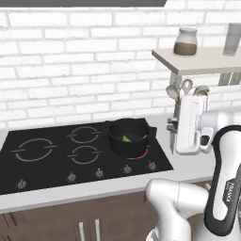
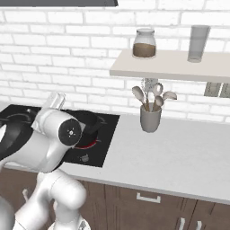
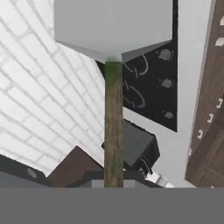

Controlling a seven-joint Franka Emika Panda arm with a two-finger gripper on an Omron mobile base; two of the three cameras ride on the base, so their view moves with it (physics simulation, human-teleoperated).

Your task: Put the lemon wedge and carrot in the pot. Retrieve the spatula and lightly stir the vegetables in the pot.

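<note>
- the spatula (image 3: pixel 113 87) runs straight out from the gripper (image 3: pixel 113 186), grey blade at the far end, apparently carried toward the pot for stirring.
- the handle (image 3: pixel 113 131) rises from between the fingers; the fingertips are hidden at the frame's bottom, so whether they're clamped can't be told.
- the pot (image 1: pixel 128 137) sits on the hob (image 1: pixel 56 160), off to the side of the hand; the lemon wedge (image 1: pixel 126 139) and carrot (image 1: pixel 144 137) lie inside.
- the utensil cup (image 2: pixel 150 117) stands on the counter.
</note>
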